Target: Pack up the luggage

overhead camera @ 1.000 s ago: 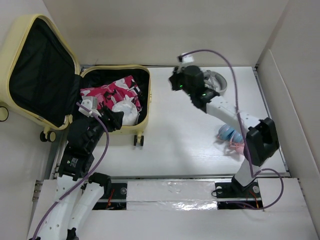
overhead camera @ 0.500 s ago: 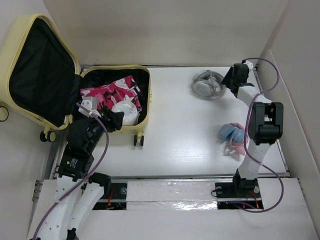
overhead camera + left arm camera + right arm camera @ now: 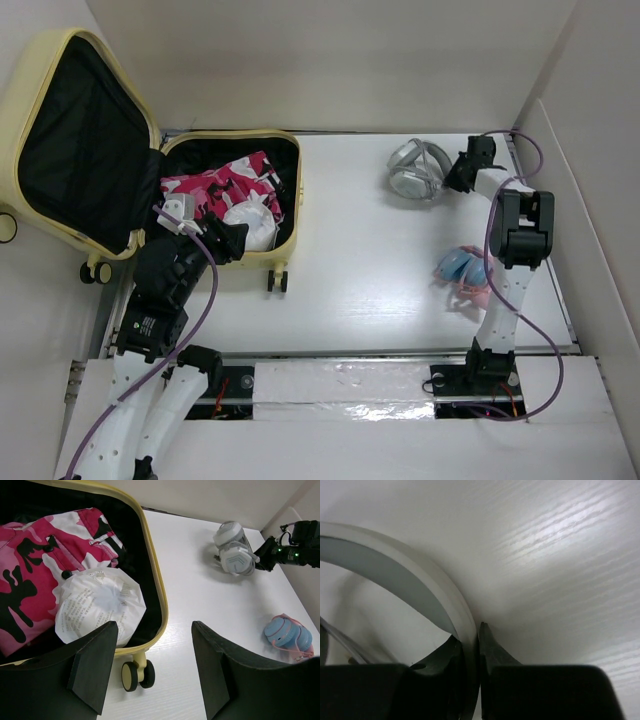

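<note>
one luggage (image 3: 258, 262), two headsets (image 3: 415, 170)

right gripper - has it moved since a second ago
Yes. The right gripper has swung rightwards, away from the pale-yellow hard-shell suitcase, to the far right corner of the white table, where it pinches the band of the silver-grey headphones.
</note>
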